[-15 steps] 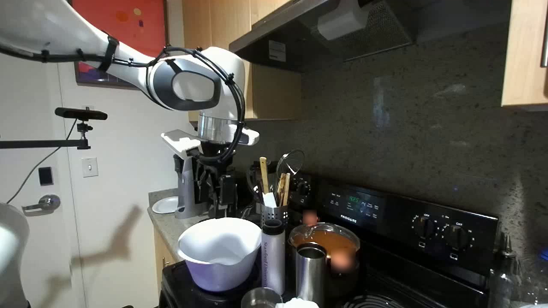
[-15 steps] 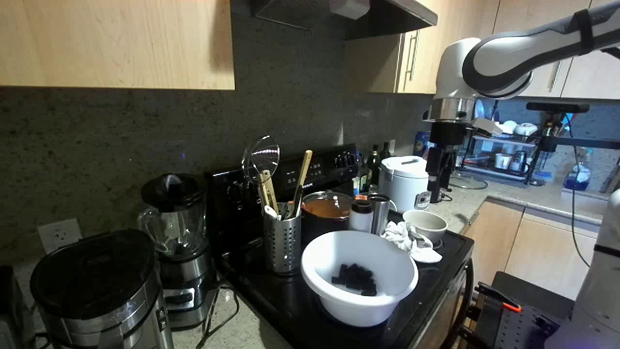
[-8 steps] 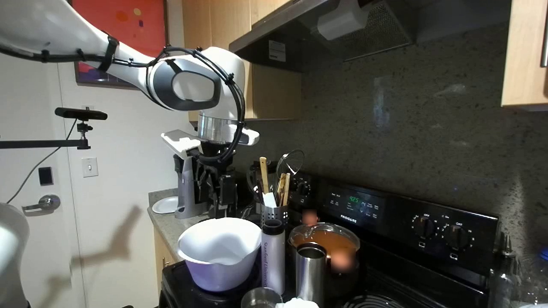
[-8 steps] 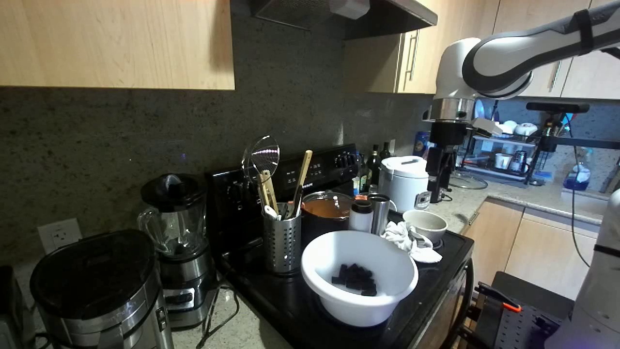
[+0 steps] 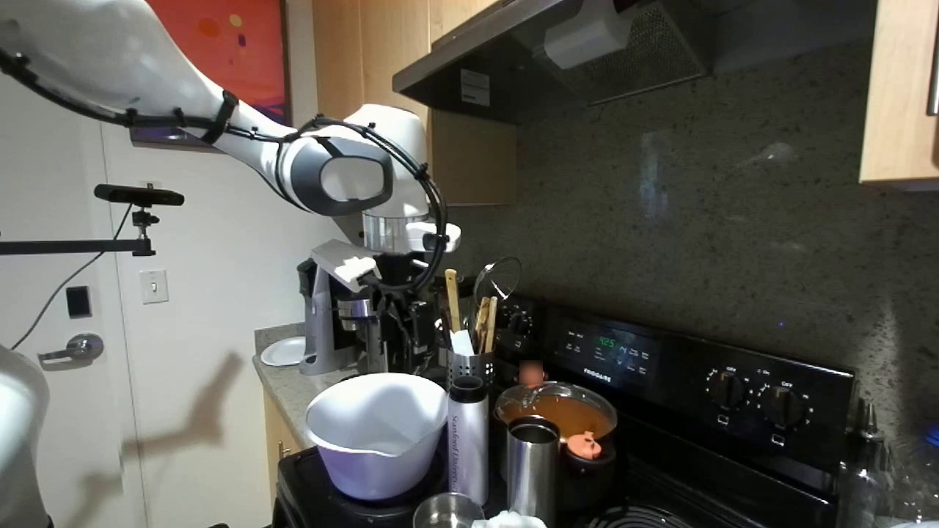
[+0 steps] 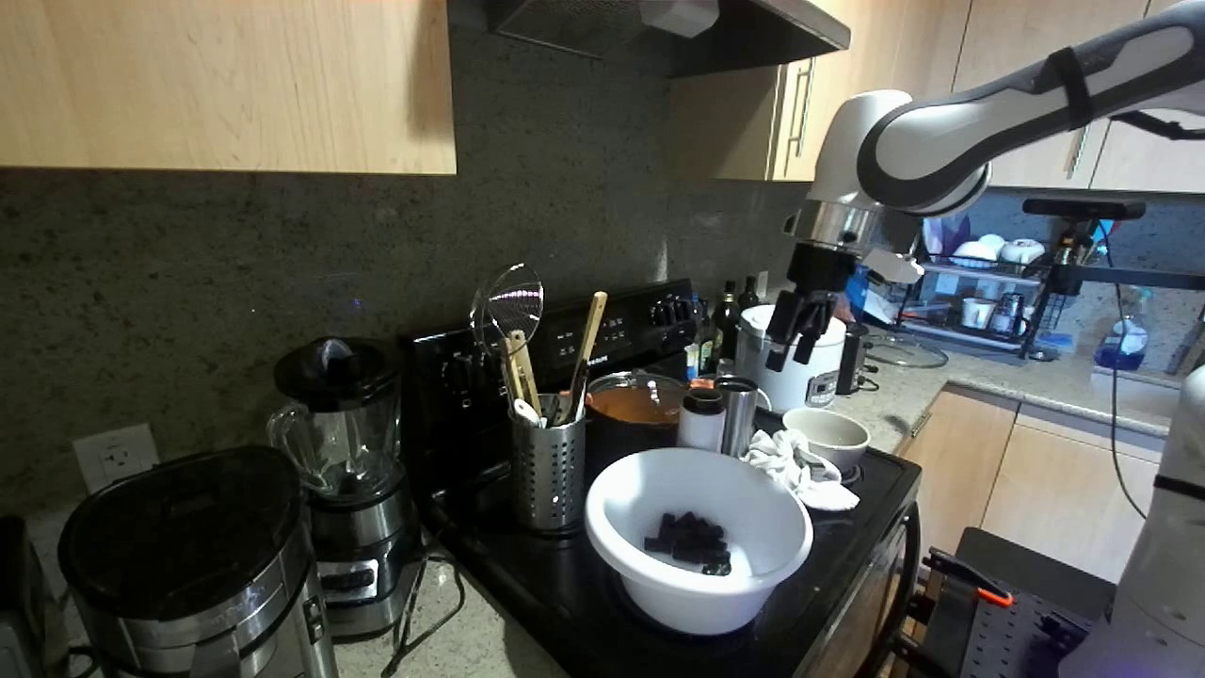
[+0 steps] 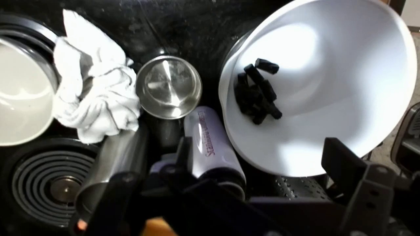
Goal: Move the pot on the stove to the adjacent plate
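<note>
The pot [image 5: 561, 412] stands at the back of the black stove [image 5: 722, 389], orange-brown inside, with a clear rim or lid and coral handles. It also shows in an exterior view [image 6: 635, 405] behind a bottle. In the wrist view only a coral handle [image 7: 82, 225] and a blurred orange patch show low, beside my fingers; the rest is hidden. A white plate [image 5: 284, 352] lies on the far counter. My gripper [image 6: 789, 358] is open and empty above the stove; it shows in an exterior view [image 5: 398, 356] behind the bowl. Its fingers stand wide apart in the wrist view [image 7: 261, 154].
A white bowl [image 7: 315, 98] with dark pieces, a bottle [image 7: 213, 141], a steel tumbler [image 5: 532, 469], a steel cup [image 7: 169, 87], a cloth [image 7: 98, 88], a cream cup [image 6: 827, 435] and a utensil holder [image 6: 549, 476] crowd the stove. The range hood [image 5: 543, 66] hangs above.
The arm stayed still at first, then moved over the stove: rightward in an exterior view and leftward in an exterior view. The pot, bowl and cups have not moved.
</note>
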